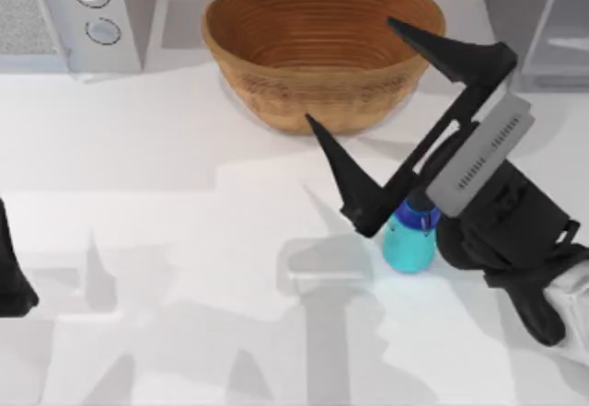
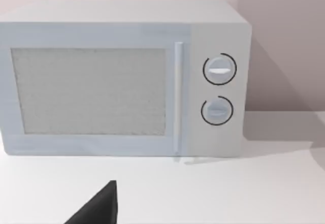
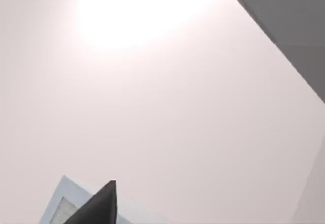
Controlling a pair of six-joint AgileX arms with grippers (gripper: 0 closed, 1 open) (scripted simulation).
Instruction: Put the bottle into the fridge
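Right gripper (image 1: 350, 75) spread above bottle (image 1: 410, 241); unlabelled.

The white table (image 1: 184, 240) carries a woven brown basket (image 1: 322, 47) at the back, near the middle. A light-grey appliance with two round dials (image 1: 92, 10) stands at the back left corner, and the fridge (image 1: 543, 29) stands at the back right corner. The small turquoise bottle (image 1: 409, 245) stands on the tabletop in front of the basket, toward the right and well apart from it.
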